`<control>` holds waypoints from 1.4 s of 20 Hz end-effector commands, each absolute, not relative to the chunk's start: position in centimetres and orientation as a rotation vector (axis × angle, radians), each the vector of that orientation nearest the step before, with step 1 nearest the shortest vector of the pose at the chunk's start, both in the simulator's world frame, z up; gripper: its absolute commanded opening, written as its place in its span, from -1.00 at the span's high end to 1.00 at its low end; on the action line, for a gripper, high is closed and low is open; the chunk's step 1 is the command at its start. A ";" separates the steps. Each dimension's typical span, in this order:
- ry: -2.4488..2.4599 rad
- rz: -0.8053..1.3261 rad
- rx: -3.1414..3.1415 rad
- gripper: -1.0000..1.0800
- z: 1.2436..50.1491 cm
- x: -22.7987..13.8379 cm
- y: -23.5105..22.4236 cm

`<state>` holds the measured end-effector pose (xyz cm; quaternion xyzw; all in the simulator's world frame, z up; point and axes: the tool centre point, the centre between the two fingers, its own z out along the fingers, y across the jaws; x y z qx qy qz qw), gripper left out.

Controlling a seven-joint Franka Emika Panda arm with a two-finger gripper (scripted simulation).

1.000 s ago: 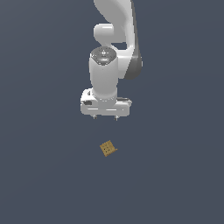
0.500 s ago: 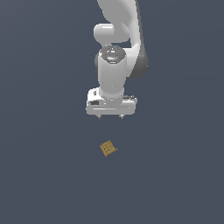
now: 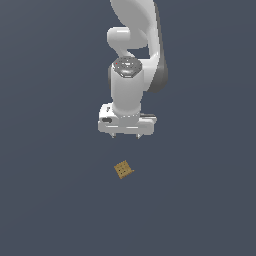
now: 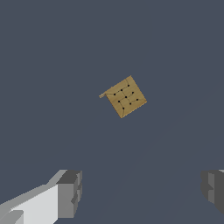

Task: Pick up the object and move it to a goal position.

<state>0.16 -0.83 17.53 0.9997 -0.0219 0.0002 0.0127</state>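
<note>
The object (image 3: 123, 169) is a tiny flat tan-brown square block with a grid of dark dots, lying turned at an angle on the dark grey floor. The wrist view shows the object (image 4: 126, 97) the same way, ahead of the fingers. My white gripper (image 3: 126, 135) hangs above the floor, a short way behind the block in the exterior view. Its two short fingers point down and stand wide apart, open, with nothing between them. In the wrist view one grey fingertip (image 4: 70, 193) shows at one side, the other at the frame's edge.
The dark grey floor (image 3: 50, 200) spreads flat all around. The white arm (image 3: 135, 45) rises behind the gripper to the top of the exterior view.
The gripper has moved toward the exterior view's right and a little lower, ending nearer above the block. The block has not moved. The fingers stayed open.
</note>
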 end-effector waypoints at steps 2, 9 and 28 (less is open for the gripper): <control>-0.163 0.000 3.116 -0.92 16.9 0.7 -0.9; -0.441 -0.002 3.099 -0.92 15.1 2.2 -1.0; -1.270 -0.004 2.874 -0.92 8.7 6.3 -1.6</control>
